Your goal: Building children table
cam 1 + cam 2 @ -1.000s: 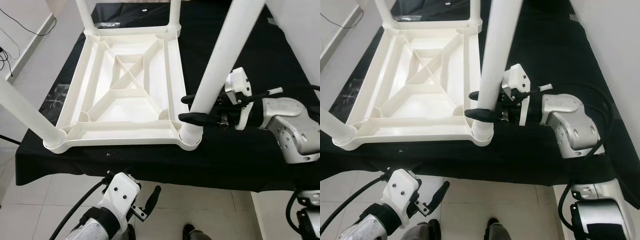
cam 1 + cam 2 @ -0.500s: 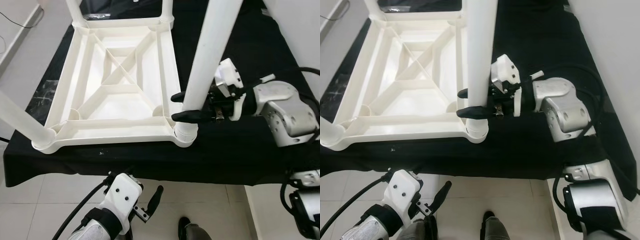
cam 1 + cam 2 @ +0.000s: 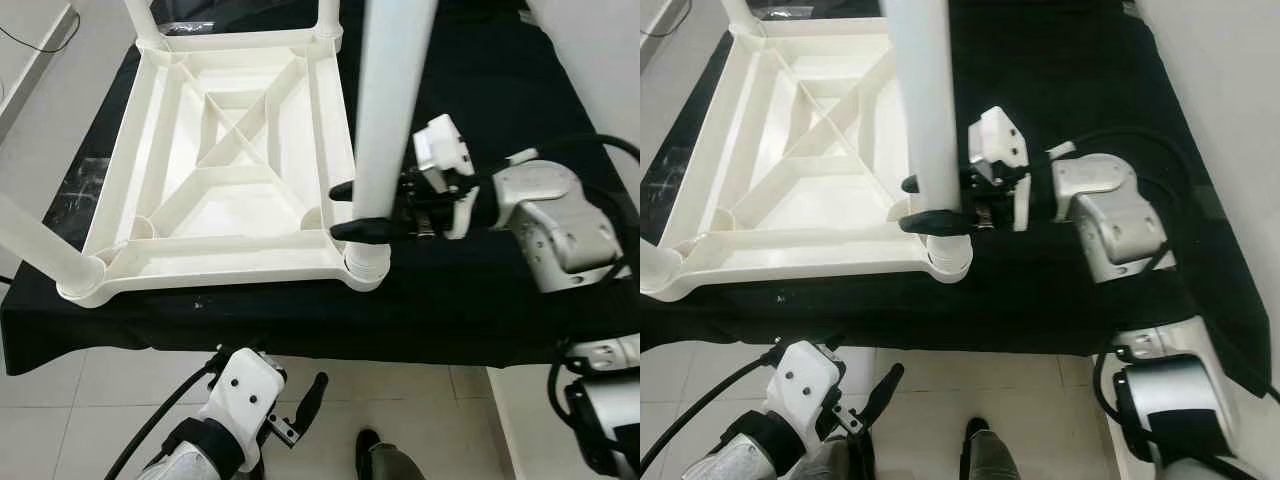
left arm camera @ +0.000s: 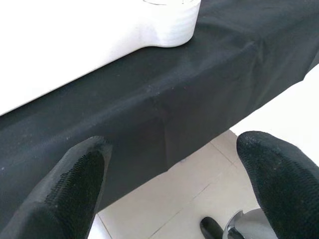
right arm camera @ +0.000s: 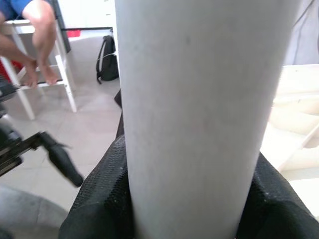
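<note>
A white plastic children's table (image 3: pixel 230 170) lies upside down on a black-covered surface (image 3: pixel 470 300), its ribbed underside facing up. White legs stand in its corner sockets. My right gripper (image 3: pixel 345 210) is shut on the near-right leg (image 3: pixel 385 120) just above its socket (image 3: pixel 365 265); in the right wrist view the leg (image 5: pixel 199 114) sits between the two black fingers (image 5: pixel 99 209). My left gripper (image 3: pixel 305 400) hangs open below the front edge of the surface, holding nothing; in the left wrist view its fingertips (image 4: pixel 75 184) frame the black cloth.
The near-left leg (image 3: pixel 40 250) slants out past the table's left corner. White tiled floor (image 3: pixel 90 410) lies below the front edge. A white wall (image 3: pixel 610 70) runs along the right. A seated person's legs (image 5: pixel 35 40) and a white stool appear in the right wrist view.
The whole picture has shifted, so the camera moved. The gripped near-right leg has gone from slanting to the right to standing nearly upright in its socket; the right gripper stays shut on it.
</note>
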{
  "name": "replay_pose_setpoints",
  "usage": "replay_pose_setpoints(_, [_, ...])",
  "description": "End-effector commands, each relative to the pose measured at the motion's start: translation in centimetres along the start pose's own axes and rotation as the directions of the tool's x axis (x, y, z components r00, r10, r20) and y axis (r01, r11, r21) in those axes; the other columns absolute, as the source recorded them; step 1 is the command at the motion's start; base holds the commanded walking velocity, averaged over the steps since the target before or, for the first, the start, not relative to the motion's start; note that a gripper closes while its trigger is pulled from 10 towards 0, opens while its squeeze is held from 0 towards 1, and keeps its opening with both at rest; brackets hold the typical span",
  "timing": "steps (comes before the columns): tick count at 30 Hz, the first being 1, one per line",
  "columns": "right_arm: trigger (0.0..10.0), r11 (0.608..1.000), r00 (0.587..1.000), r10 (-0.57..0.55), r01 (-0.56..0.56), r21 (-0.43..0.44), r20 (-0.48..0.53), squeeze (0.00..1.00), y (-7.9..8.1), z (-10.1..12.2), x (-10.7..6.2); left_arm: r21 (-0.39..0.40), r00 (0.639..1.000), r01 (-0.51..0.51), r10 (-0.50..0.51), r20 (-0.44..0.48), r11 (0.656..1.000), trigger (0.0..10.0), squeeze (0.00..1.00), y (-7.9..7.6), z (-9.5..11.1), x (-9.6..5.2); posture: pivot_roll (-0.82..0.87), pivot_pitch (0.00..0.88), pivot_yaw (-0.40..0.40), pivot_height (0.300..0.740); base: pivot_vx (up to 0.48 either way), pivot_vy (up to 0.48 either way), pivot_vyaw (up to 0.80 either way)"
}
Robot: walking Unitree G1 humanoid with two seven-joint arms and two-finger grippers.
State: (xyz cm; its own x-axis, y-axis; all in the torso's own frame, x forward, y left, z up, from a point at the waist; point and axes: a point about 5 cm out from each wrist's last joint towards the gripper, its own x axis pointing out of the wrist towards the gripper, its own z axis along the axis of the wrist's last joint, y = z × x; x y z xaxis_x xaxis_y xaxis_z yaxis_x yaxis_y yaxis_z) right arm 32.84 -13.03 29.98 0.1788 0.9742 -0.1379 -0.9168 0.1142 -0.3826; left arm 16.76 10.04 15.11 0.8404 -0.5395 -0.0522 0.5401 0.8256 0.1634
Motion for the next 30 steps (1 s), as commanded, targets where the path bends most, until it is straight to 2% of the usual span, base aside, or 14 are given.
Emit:
replay_pose_setpoints(1, [10.0,0.996,0.994,-0.079,0.081,0.027,-0.082,0.0,-0.4,-1.7,-0.2,-0.004,1.0,0.006,-0.006,-0.021,1.0,10.0,0.0,-0.3,-0.3,-0.3,0.08,0.365,0.001,0.74,0.0,0.0,0.0])
replay_pose_setpoints(3, [10.0,0.991,0.989,-0.123,0.127,0.047,-0.077,0.0,-0.6,-1.9,-0.4,-0.004,1.0,0.007,-0.007,-0.022,1.0,10.0,0.0,-0.4,-0.3,-0.3,0.08,0.36,0.002,0.74,0.0,0.0,0.0])
replay_pose_setpoints(9, [10.0,0.983,0.985,-0.163,0.167,0.071,-0.056,0.0,-0.6,-2.0,-0.9,-0.004,1.0,0.009,-0.009,-0.023,1.0,10.0,0.0,-0.4,-0.3,-0.2,0.08,0.36,0.002,0.74,0.0,0.0,0.0])
replay_pose_setpoints(12, [10.0,0.97,0.976,-0.217,0.215,0.117,0.003,0.0,-0.5,-1.9,-1.7,-0.004,1.0,0.009,-0.009,-0.023,1.0,10.0,0.0,-0.5,-0.4,-0.2,0.08,0.35,0.002,0.74,0.0,0.0,0.0])
replay_pose_setpoints(18, [10.0,0.966,0.972,-0.227,0.217,0.139,0.055,0.0,-0.2,-1.7,-2.2,-0.003,1.0,0.009,-0.009,-0.023,1.0,10.0,0.0,-0.4,-0.4,-0.2,0.08,0.352,0.004,0.74,0.0,0.0,0.0])
replay_pose_setpoints(23, [10.0,0.972,0.966,-0.201,0.178,0.151,0.161,0.0,1.0,-1.1,-2.6,0.001,1.0,0.007,-0.007,-0.023,1.0,10.0,0.0,-0.3,-0.4,-0.1,0.08,0.353,0.007,0.74,0.0,0.0,0.0])
replay_pose_setpoints(30, [10.0,0.974,0.962,-0.19,0.16,0.161,0.195,0.0,1.9,-1.1,-2.6,0.005,1.0,0.006,-0.006,-0.024,1.0,10.0,0.0,-0.2,-0.4,-0.1,0.08,0.353,0.011,0.74,0.0,0.0,0.0])
